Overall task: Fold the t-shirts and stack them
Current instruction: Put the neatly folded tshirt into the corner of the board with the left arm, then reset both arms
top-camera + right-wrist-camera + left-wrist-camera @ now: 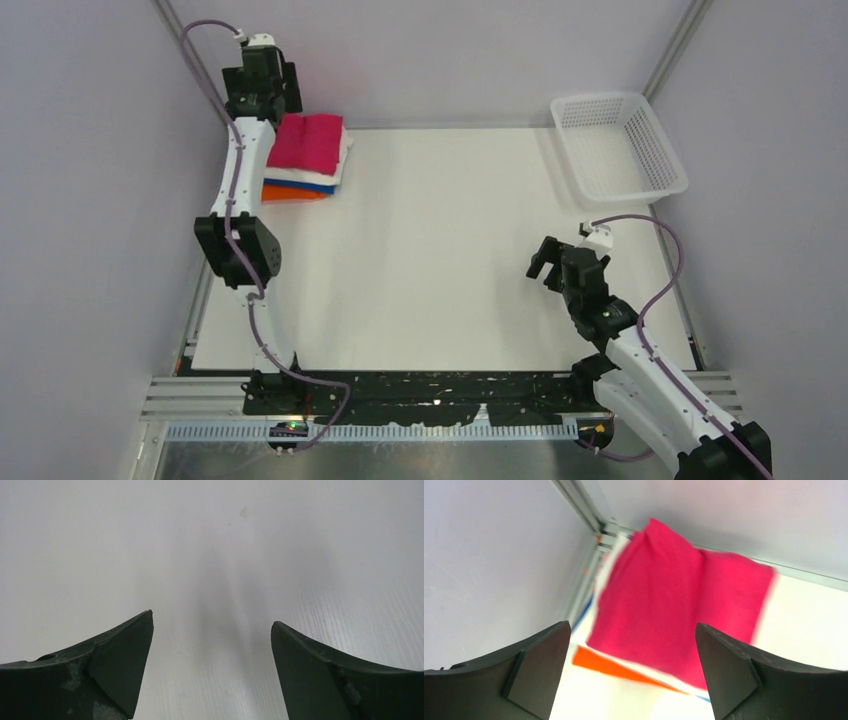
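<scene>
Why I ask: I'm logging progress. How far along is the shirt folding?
Done: one folded stack, magenta shirt over white shirt, blue shirt, orange shirt. In hand: nothing; left hand and right hand stand open, empty. Left: no loose shirt shows.

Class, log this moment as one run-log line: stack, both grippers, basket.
stack: magenta t-shirt atop white t-shirt, blue t-shirt, orange t-shirt | left gripper: open, empty | right gripper: open over table | basket: far-right corner

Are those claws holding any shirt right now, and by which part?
Nothing is held. The left gripper is open above the stack of shirts, gripping nothing; the right gripper is open over the table.
</scene>
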Controlling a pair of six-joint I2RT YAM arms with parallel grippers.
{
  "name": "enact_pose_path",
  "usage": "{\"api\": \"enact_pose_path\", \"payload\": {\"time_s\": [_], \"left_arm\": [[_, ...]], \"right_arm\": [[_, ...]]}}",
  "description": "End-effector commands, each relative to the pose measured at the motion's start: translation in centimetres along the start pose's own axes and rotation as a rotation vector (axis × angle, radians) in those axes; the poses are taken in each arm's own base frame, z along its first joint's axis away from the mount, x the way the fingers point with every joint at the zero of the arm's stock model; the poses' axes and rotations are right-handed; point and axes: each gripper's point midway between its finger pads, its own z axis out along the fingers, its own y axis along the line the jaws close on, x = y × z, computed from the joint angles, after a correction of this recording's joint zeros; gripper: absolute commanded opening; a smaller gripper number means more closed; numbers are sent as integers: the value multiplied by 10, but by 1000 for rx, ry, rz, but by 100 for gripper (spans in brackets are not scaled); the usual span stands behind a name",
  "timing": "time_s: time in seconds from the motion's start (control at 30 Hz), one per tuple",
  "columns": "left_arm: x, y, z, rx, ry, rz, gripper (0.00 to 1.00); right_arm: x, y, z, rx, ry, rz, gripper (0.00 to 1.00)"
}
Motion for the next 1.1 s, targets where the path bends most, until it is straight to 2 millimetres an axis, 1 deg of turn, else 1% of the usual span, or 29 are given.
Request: {"api": "enact_pose_path", "payload": {"time_s": [0.0, 0.03, 0.07, 0.13, 0.17, 0.2, 0.3, 0.37, 0.4, 0.43, 0.47, 0.53, 0.57, 0.6, 0.63, 0.67, 0.7, 0.73, 0.8, 0.87, 1.07], "left_arm": [[-53, -10, -126, 337, -101, -318, 100], [-48, -13, -141, 369, -98, -344, 100], [-37, -19, -153, 393, -84, -357, 100], [-13, -27, -178, 429, -63, -377, 100], [2, -35, -189, 461, -51, -371, 100], [16, -38, -201, 480, -44, -370, 100], [78, -49, -232, 530, 23, -369, 100], [121, -54, -251, 565, 54, -351, 100], [140, -54, -267, 580, 51, -352, 100], [161, -53, -274, 572, 63, -351, 100], [190, -54, -278, 576, 91, -342, 100], [226, -50, -291, 586, 126, -361, 100], [238, -47, -296, 594, 127, -374, 100], [246, -45, -299, 600, 116, -392, 100], [251, -41, -301, 605, 95, -400, 100], [255, -37, -301, 599, 75, -399, 100], [260, -30, -301, 570, 74, -403, 99], [259, -23, -301, 546, 60, -417, 100], [258, -17, -301, 528, 45, -414, 100], [259, -16, -303, 528, 55, -401, 100], [260, -13, -298, 491, 70, -390, 99]], "right_arm": [[-28, 22, -11, -87, -53, 57, 96], [-28, 24, -12, -96, -48, 50, 95], [-29, 25, -13, -101, -50, 45, 95], [-31, 25, -14, -107, -55, 33, 95], [-32, 24, -14, -107, -63, 30, 95], [-33, 24, -15, -108, -65, 30, 95], [-36, 26, -20, -129, -81, 49, 95], [-32, 26, -20, -140, -87, 64, 95], [-34, 26, -22, -149, -98, 76, 95], [-29, 25, -22, -149, -92, 77, 95], [-30, 25, -24, -158, -100, 82, 96], [-24, 21, -24, -155, -97, 86, 95], [-22, 19, -24, -150, -93, 86, 95], [-21, 18, -25, -150, -95, 95, 96], [-17, 17, -25, -148, -90, 97, 95], [-18, 16, -26, -151, -97, 106, 95], [-16, 15, -26, -145, -94, 114, 95], [-17, 13, -28, -143, -104, 120, 95], [-19, 12, -29, -140, -115, 132, 95], [-22, 12, -31, -145, -128, 142, 95], [-26, 13, -33, -152, -147, 152, 95]]}}
